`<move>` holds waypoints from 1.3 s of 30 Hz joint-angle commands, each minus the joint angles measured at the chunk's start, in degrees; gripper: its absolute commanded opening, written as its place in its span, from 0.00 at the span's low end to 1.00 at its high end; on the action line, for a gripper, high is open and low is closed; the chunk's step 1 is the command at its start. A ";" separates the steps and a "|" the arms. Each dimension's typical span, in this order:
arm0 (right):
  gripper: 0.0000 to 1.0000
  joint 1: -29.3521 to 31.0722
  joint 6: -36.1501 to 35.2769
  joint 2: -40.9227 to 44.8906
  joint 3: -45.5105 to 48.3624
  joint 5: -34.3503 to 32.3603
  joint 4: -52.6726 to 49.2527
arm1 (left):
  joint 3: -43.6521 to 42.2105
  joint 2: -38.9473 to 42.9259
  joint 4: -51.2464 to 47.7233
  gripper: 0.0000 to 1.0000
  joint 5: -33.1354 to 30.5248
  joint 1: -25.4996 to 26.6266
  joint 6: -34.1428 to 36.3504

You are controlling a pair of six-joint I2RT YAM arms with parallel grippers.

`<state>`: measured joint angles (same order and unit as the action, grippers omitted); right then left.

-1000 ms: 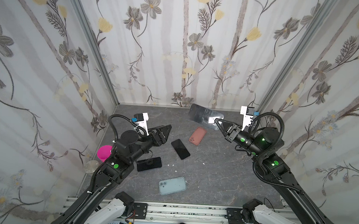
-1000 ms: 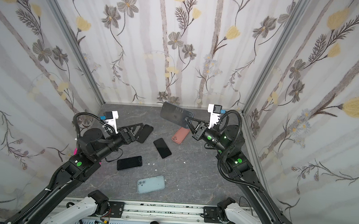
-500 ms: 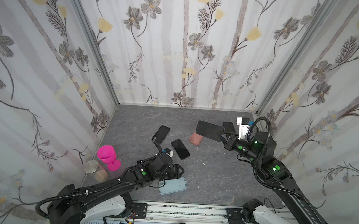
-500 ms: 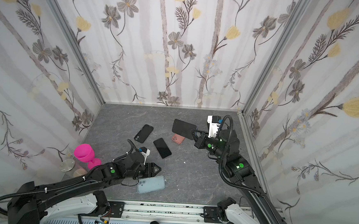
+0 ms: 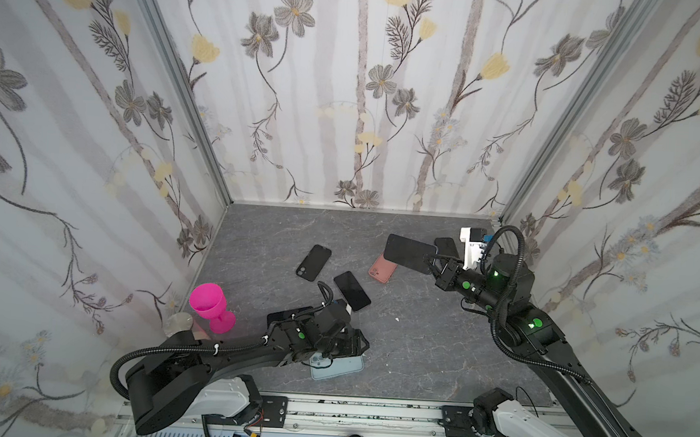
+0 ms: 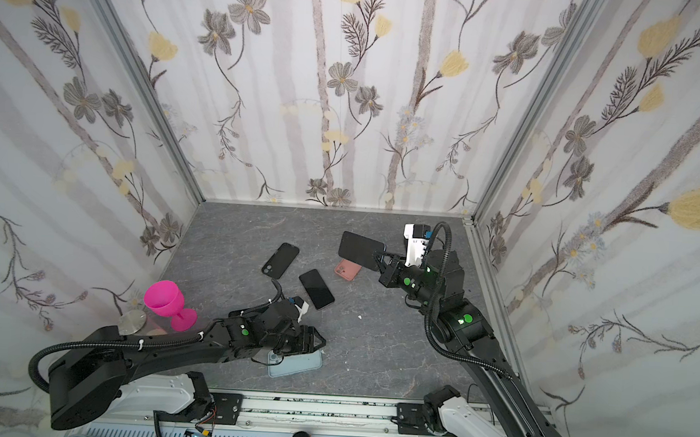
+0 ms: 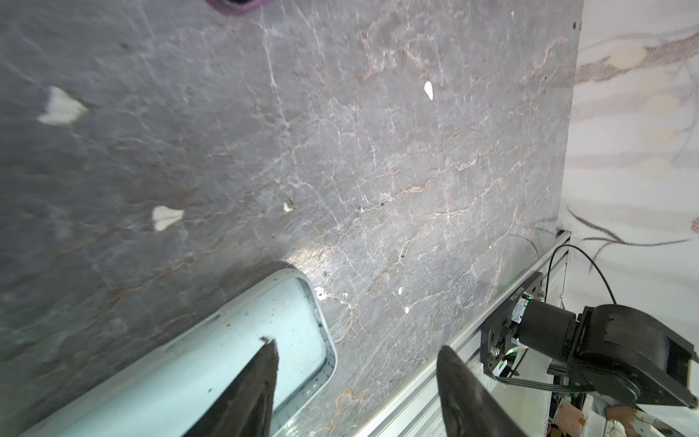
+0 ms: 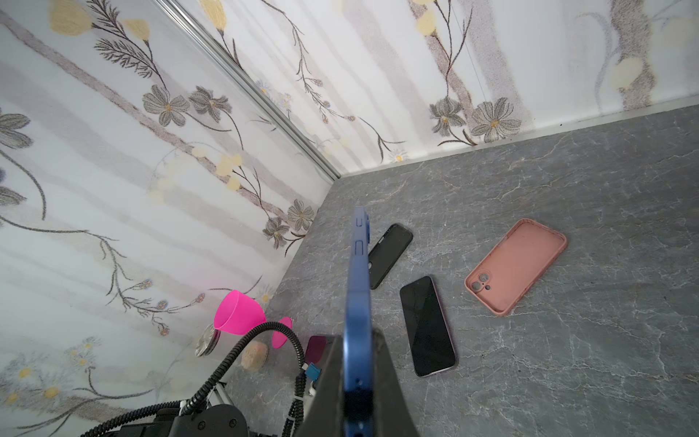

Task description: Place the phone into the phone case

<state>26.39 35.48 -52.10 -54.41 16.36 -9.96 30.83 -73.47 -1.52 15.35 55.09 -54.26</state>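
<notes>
Alignment is what we would mind most, since we judge the step in hand to be bringing the phone and a case together. Our right fingers (image 5: 432,261) are pinched tight on one short end of the phone (image 5: 406,253). It is held in the air at the far right, clear of the worktop (image 5: 435,358), with the pink case (image 5: 382,269) lying just beside it below.

Our left fingers (image 5: 358,345) are spread and low over the pale blue case (image 5: 343,370), which lies hollow side up at the near edge. In the left wrist view one fingertip sits over the hollow and the other is past the case's end, above bare worktop. We cannot tell whether either touches.

Next we would grip that end wall lightly, keeping the hollow free. The phone should come across level and screen up, with its camera end matched to the cutout. Then we would seat one end first and press the rest down. The end pinch may let the phone pivot, and the case may slide toward the near rail, so we would go slowly. We cannot tell whether this case fits.
</notes>
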 commanded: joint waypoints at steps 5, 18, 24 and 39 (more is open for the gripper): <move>0.00 -0.20 -0.35 -0.42 0.35 -0.21 4.20 | 0.16 -4.66 2.03 0.67 3.45 1.16 1.01; 0.00 -0.56 -0.04 2.10 1.66 -0.88 4.24 | 3.52 -15.51 10.29 0.65 3.67 2.60 0.85; 0.00 -1.03 0.04 3.55 2.28 -3.32 2.55 | 9.72 -23.00 11.86 0.64 4.16 3.08 3.09; 0.00 -4.94 -0.10 5.52 2.66 -5.65 -0.43 | 24.93 -36.11 15.14 0.63 3.23 3.88 3.00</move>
<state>22.04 35.51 -47.20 -51.11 11.64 -12.23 53.82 -107.92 16.08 20.71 58.94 -52.23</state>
